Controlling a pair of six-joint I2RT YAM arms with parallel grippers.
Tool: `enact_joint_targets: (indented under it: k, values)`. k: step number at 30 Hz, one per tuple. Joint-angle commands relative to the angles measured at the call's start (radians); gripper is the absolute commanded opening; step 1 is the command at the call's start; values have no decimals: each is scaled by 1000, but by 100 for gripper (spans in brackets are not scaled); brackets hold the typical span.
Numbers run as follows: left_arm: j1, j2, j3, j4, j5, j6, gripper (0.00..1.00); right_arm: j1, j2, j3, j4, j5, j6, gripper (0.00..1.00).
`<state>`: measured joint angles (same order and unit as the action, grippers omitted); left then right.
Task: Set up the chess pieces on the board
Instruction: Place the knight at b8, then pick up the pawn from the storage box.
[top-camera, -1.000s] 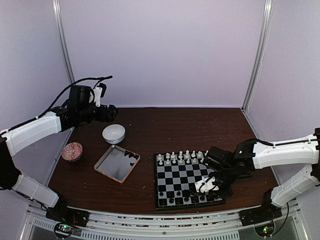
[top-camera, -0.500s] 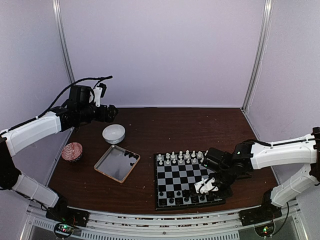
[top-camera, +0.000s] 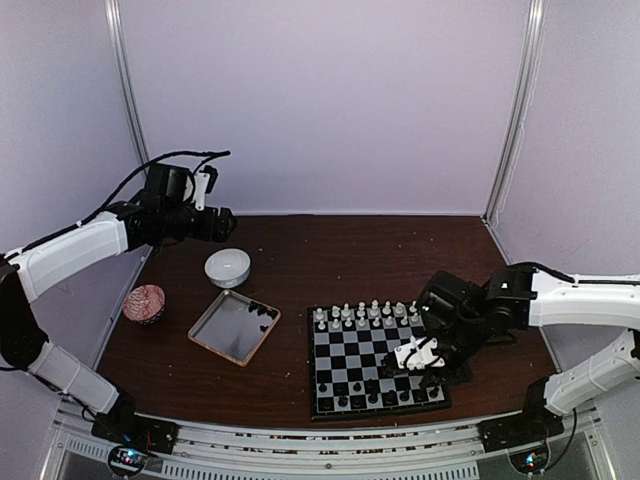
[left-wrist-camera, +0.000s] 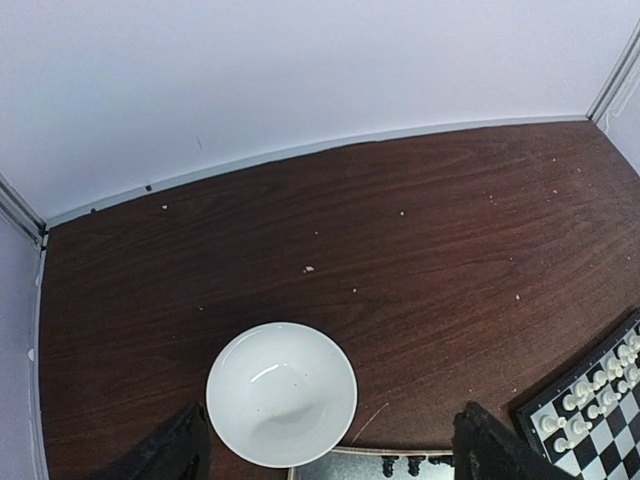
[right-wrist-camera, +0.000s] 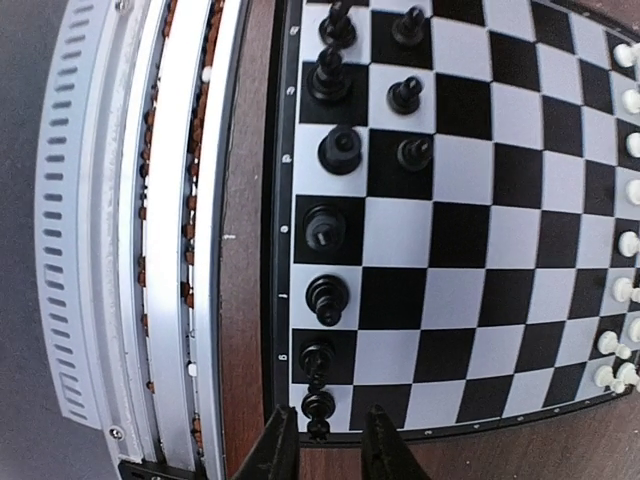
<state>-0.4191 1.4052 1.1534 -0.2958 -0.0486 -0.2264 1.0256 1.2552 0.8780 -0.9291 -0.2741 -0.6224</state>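
- The board (top-camera: 365, 352) lay at lower centre of the top view, with the white pieces (top-camera: 360, 313) lined along its far edge in what looked like two full rows.
- The black pieces (right-wrist-camera: 325, 298) filled the edge row at the left of the right wrist view, but we counted only three in the pawn row beside it.
- A few black figures (top-camera: 264, 311) sat in the tray (top-camera: 228, 328) left of the board, so we judged the pawn row unfinished.
- The right gripper (right-wrist-camera: 330, 445) hung over the board's corner, narrowly parted around nothing. The left gripper (top-camera: 224, 225), wide and empty, was raised at upper left.
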Motion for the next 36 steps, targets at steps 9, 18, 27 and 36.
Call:
enact_joint_targets:
  k: [9,18,27,36]
  values:
    - [-10,111,20,-271,213,-97,52,-398,-57,56,169,-179,101,27]
    - [-118,226,6,-254,221,-20,49,-476,-56,33,225,-203,122,27]
    - [-155,272,-3,-336,157,-387,45,-481,-57,28,230,-198,123,28]
    - [-158,338,26,-281,54,-527,37,-481,-43,28,223,-203,115,28]
